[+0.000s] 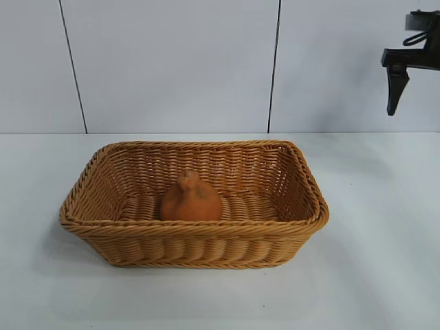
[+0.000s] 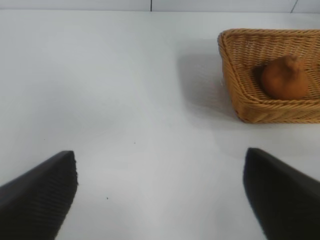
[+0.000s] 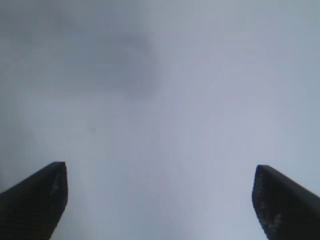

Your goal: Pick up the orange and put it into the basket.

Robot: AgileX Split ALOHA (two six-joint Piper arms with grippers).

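My left end effector (image 2: 160, 195) hangs low over bare desk (image 2: 125, 100), fingers (image 2: 37, 195) spread wide, nothing between them. My right end effector (image 3: 160, 200) points down at plain desk surface, fingers (image 3: 35, 200) likewise spread and empty. In the exterior view only part of the right end effector (image 1: 407, 65) shows, high at the right edge, well apart from the basket (image 1: 192, 244). Basket sits on the desk near centre, long side toward the camera. The orange (image 1: 191, 198) lies inside it on the woven floor, roughly central, knobby top pointing up. From the left wrist view the basket (image 2: 250, 107) stands farther off with the orange (image 2: 284, 79) visible inside, near a corner.
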